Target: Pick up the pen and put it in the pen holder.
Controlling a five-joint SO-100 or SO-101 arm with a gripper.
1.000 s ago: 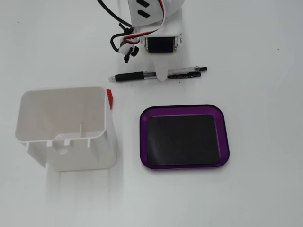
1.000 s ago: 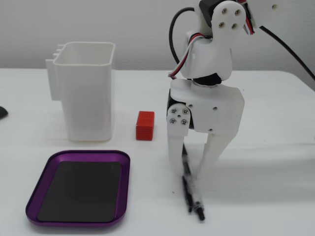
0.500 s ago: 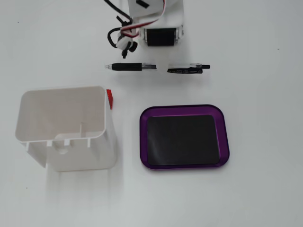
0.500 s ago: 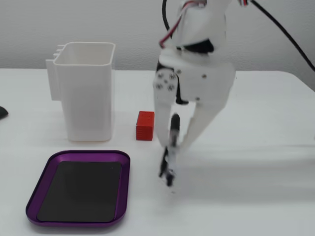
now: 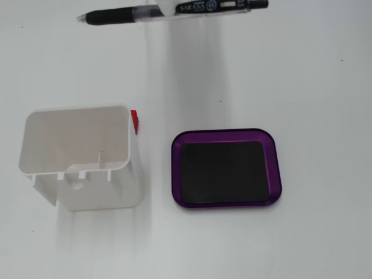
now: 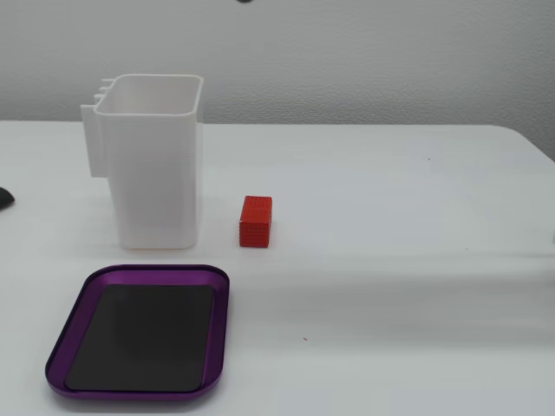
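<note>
The pen (image 5: pixel 116 14), with a black grip and a clear barrel, lies crosswise along the top edge of a fixed view, and it does not show on the table in the other fixed view. A white part of my gripper (image 5: pixel 165 7) crosses its barrel; the rest of the gripper is out of frame. The pen holder (image 5: pixel 75 151) is a white, open, empty box that stands upright; it also shows at the back left in the other fixed view (image 6: pixel 156 165). The pen is well apart from the holder's opening.
A purple tray with a black inlay (image 5: pixel 226 135) lies next to the holder, and shows in front of it in the other fixed view (image 6: pixel 139 276). A small red block (image 6: pixel 256 221) stands beside the holder; only its edge (image 5: pixel 134 120) shows from above.
</note>
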